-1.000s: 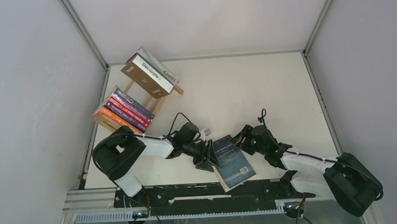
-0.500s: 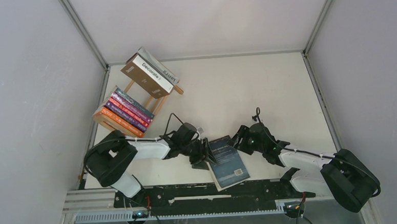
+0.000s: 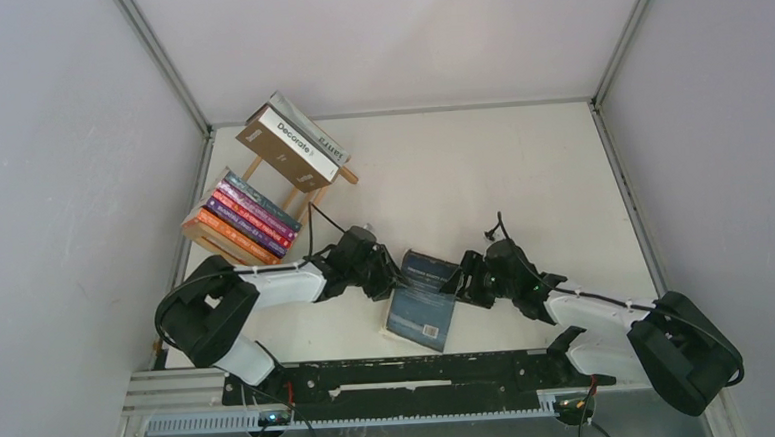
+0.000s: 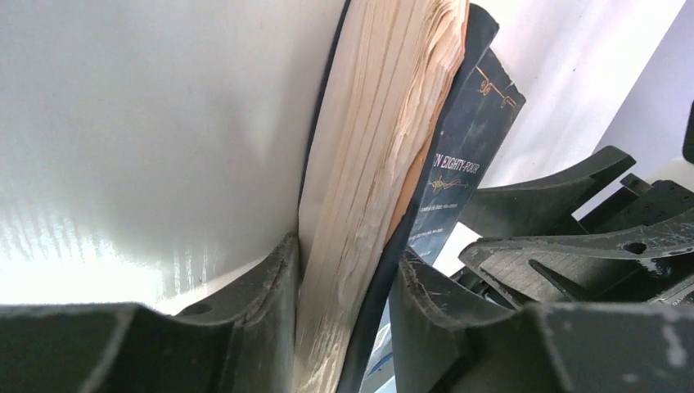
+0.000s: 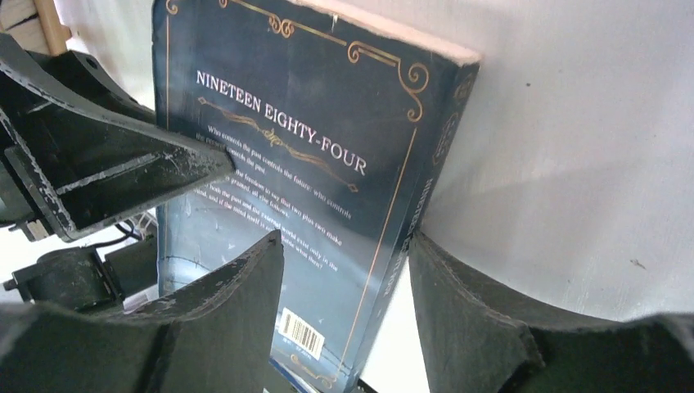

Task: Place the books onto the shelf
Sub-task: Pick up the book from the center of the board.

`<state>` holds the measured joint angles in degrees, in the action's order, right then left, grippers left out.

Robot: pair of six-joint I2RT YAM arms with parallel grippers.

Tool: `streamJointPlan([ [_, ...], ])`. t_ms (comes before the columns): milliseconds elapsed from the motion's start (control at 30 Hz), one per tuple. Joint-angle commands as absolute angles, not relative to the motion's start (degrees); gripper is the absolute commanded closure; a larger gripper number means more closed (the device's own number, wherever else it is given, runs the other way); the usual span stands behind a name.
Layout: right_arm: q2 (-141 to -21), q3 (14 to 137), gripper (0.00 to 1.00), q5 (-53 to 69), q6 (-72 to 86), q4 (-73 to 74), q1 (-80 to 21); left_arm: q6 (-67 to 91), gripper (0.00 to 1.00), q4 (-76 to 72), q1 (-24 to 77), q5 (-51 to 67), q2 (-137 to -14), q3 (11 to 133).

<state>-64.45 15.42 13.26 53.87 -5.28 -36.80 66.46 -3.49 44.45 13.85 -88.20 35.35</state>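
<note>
At about 6 o'clock on the table (image 3: pixel 521 171), near the front edge, one dark blue book (image 3: pixel 423 299) is tipped up between both arms; the left gripper (image 3: pixel 392 278) pinches its page edge, jaws closed on it; the right gripper (image 3: pixel 464 278) straddles its spine, jaws part open, and whether they press is unclear; so one book seems left to carry; far off at 10 o'clock, the shelf (image 3: pixel 307 198) already holds the rest (image 3: pixel 248 218), two standing at its far end.

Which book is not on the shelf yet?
The dark blue book, between both tools near the front table edge; all other books rest on the wooden shelf.
</note>
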Motion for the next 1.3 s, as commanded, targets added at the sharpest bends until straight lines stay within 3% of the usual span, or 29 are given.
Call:
streamJointPlan([
  [0,-64.47,15.47,0.36,23.36,53.79,-1.17,-37.43,67.9,0.66,-15.42,45.11,11.87,-90.17,38.48],
  [233,-63.44,14.99,0.35,24.05,52.88,-1.1,-35.73,68.93,0.99,-20.03,46.05,14.29,-90.85,37.64],
  [800,-54.2,11.07,0.3,27.02,49.37,4.58,-27.48,75.41,1.0,-24.63,45.53,9.75,-85.57,35.01],
  [1267,-67.03,7.58,0.3,33.13,52.37,-23.0,-23.72,76.54,1.0,-32.0,45.44,19.92,-87.22,32.84],
])
